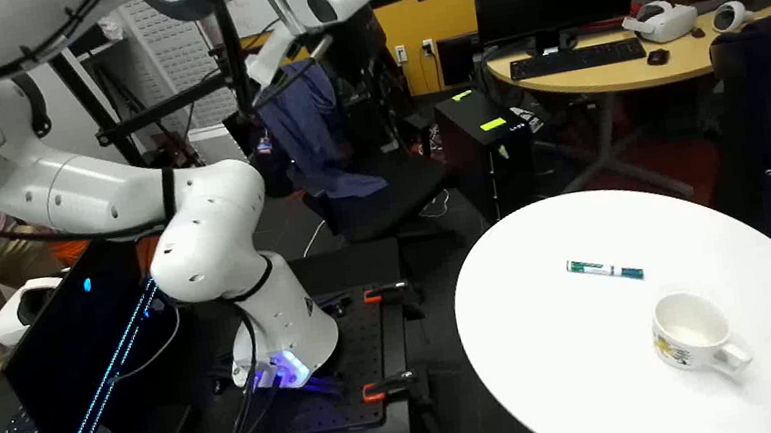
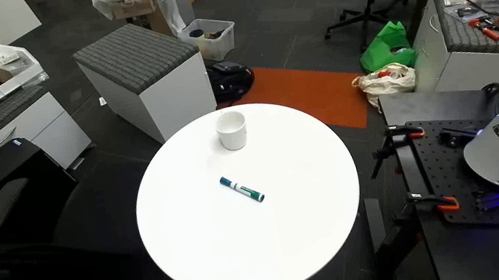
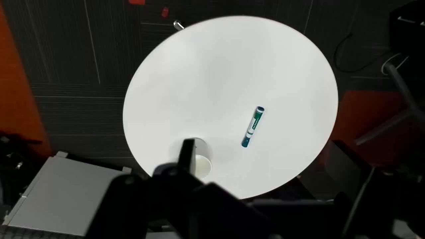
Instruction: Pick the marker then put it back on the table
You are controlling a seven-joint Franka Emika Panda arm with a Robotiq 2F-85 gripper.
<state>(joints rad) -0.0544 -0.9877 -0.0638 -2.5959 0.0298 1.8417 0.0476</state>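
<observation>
The marker (image 3: 253, 126) has a whitish body with green and dark teal ends. It lies flat on the white round table (image 3: 225, 63) and shows in both exterior views, here (image 1: 604, 269) and here (image 2: 242, 189). My gripper (image 3: 264, 142) is open and empty, high above the table. Its left finger stands in front of the mug in the wrist view, and a dim right finger shows at the right. The fingers touch nothing. In an exterior view the arm is raised at the upper left and the gripper is hard to make out; it is dimly visible near the top right in the other.
A white mug (image 1: 693, 331) stands upright on the table near the marker, also seen in an exterior view (image 2: 231, 130) and partly hidden in the wrist view (image 3: 203, 166). Dark chairs (image 2: 103, 212) stand beside the table. A wooden desk (image 1: 594, 74) with a monitor stands behind.
</observation>
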